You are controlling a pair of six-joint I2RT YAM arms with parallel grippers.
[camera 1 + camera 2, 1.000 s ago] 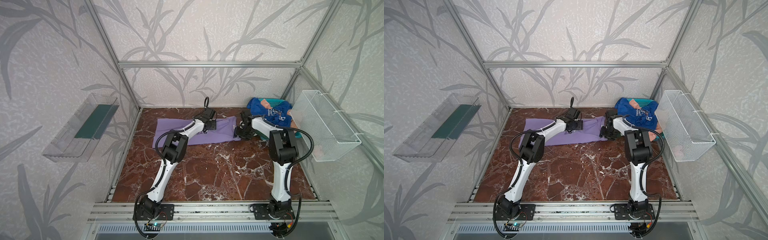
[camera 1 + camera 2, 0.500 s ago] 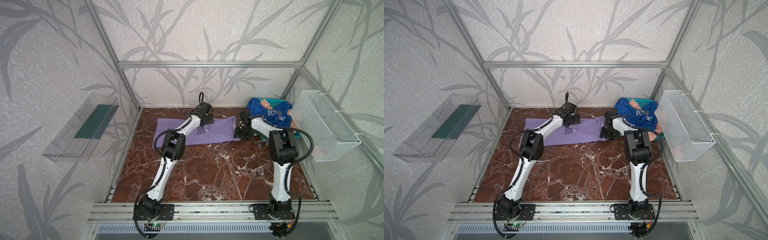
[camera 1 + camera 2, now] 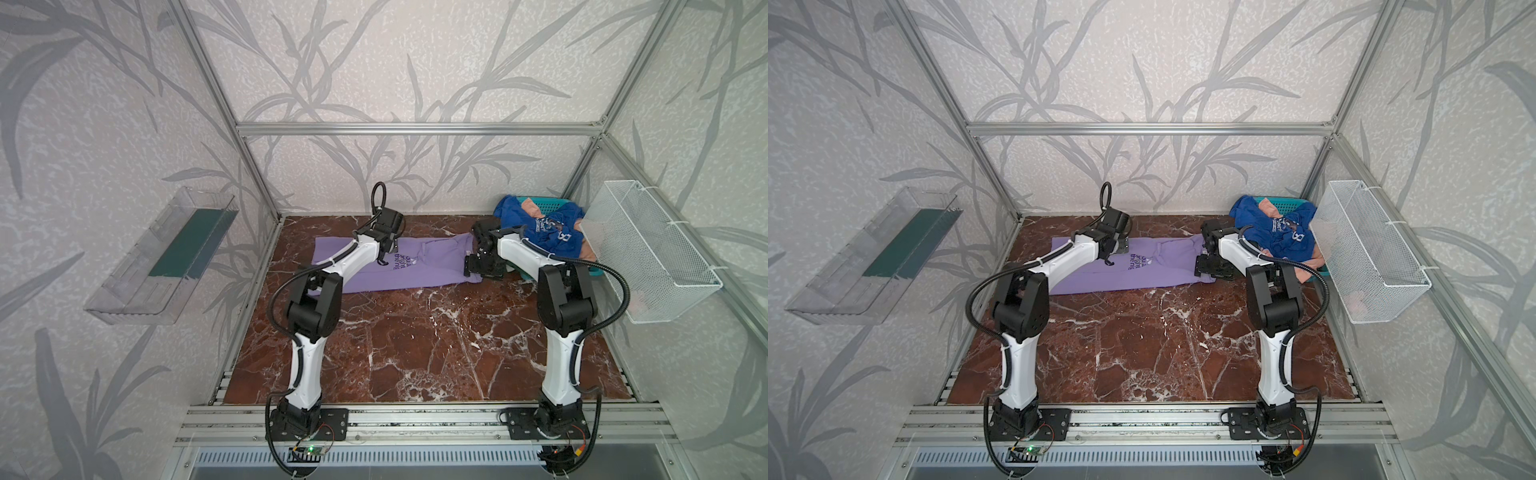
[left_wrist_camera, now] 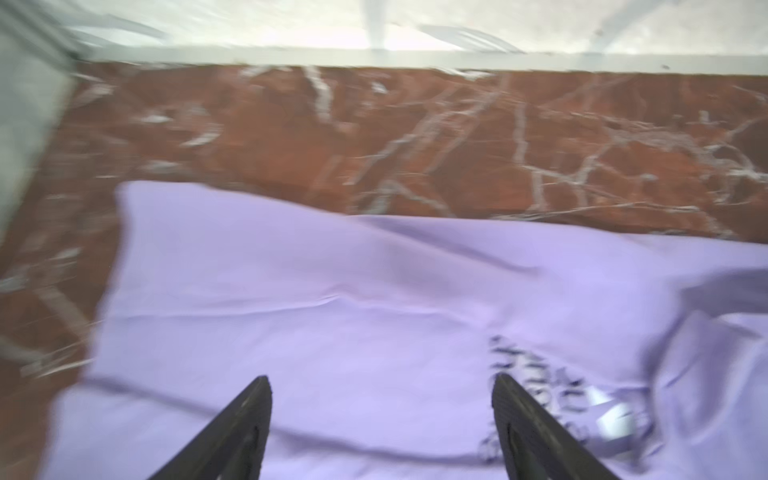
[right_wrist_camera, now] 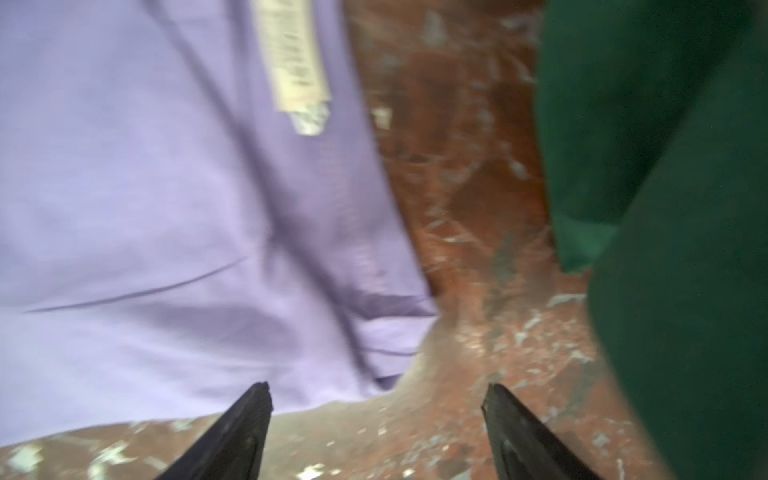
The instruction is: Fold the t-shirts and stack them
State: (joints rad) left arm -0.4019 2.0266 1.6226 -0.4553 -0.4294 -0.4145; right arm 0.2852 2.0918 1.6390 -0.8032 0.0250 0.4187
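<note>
Both tools just let go. Left tool [image 4: 380,382] lifted off print [image 3: 400,262], drawn left toward shirt's left end; jaws wide, empty. Right tool [image 5: 376,392] same spot at shirt's right end; jaws now spread, nothing between.

Lavender t-shirt [image 3: 424,270] lies flat as long band on tabletop [image 3: 415,340], upper centre in both top views. Likely lengthwise fold done, crosswise fold next.

Blue t-shirt [image 3: 552,235] heaped on basket [image 3: 536,202], upper right, waiting. Dark green cloth [image 5: 665,166] just beside right tool.

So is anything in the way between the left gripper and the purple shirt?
Nothing visible is. The left gripper hangs just above the purple shirt with its fingers open, and the wrist view shows only bare cloth under them.
</note>
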